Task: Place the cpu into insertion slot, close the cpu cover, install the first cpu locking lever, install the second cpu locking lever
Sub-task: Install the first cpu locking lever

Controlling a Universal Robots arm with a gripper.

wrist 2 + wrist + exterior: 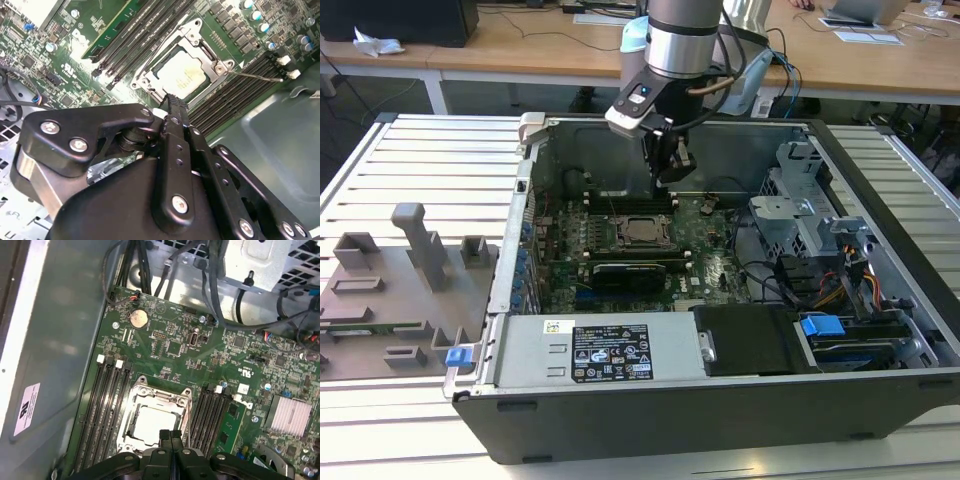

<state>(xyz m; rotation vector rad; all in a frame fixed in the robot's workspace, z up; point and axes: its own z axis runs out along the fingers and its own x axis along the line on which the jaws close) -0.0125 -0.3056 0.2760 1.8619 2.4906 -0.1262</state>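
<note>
1. Inside the open computer case (880,200), over the far part of the green board (715,265): tool (670,172) hanging tip-down, just beyond the slot (145,82) and not touching it.
2. Fingers (165,439) pressed together in both wrist views, nothing clamped between them; probably kept narrow to act as a single slim tip among the crowded parts.
3. Chip (182,75) lying flat in the slot, near the middle of the board, its pale top showing through the window of the cover (202,50).
4. Cover folded down around the chip, judged ready for locking.
5. Thin lever (252,76) sticking out from one corner of the slot across the memory slots (107,405); seemingly not latched, though hard to tell.
6. Memory slots close on two sides of the slot, bare case wall (60,340) just beyond one bank.
7. Black card (625,272) on the near side.
8. Drive cage (790,215) and cables toward the exterior view's right, well apart.
9. Open room straight above, so best approach from overhead.
</note>
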